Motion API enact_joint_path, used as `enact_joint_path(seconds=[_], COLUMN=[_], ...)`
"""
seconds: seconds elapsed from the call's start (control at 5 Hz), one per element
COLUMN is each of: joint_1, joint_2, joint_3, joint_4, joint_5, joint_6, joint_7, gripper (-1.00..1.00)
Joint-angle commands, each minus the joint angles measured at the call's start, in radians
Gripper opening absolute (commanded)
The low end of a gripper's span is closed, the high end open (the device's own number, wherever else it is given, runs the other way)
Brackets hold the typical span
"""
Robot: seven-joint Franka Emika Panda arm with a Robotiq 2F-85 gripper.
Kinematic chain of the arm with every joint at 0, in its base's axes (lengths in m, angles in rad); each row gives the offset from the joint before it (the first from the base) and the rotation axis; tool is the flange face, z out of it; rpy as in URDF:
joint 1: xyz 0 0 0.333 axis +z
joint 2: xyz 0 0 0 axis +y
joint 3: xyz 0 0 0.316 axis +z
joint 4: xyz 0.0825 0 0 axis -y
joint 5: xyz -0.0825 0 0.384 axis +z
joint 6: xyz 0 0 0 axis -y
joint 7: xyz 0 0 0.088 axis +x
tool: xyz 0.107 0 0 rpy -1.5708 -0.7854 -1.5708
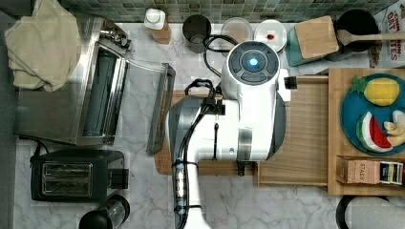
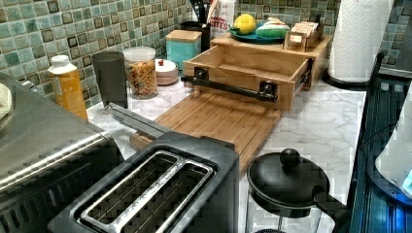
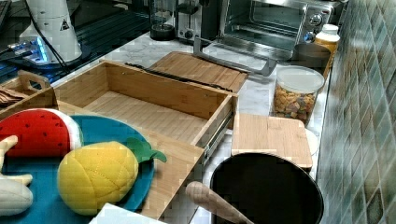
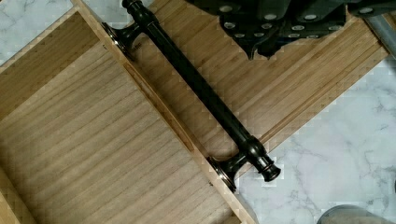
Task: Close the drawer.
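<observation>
Beneath and around my tool lies a white marble-pattern countertop [image 1: 143, 191] with grey veining. Beyond my tool, a wall of small green-grey mosaic tiles [image 2: 29, 29] with dark grout borders the counter edge. In the right view, the same tiled wall [image 3: 364, 116] rises along the right view's right. Lighting is even and diffuse.

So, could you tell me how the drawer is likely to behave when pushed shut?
The drawer looks like rigid wood, so it shouldn't flex. Its side rail suggests it slides straight. Empty inside, it's probably light.
</observation>
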Motion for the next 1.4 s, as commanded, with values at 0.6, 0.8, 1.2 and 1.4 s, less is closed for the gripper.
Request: enact_joint_path(seconds=[0.6,0.8,1.2,1.4], joint_1=[0.012,0.030,0.035,0.037], joint_2=[-0.010,-0.031,0.014,0.048], joint_3=[0.027,0.046,0.066,0.062], joint_4=[-0.111,-0.199,-0.279,-0.284], joint_5=[0.075,0.062,-0.059,-0.118], joint_6=[0.110,0.218,0.331,0.346], joint_7=[-0.223,-0.271,-0.293,-0.319], gripper=[-1.00,-1.00,-1.00,-1.00])
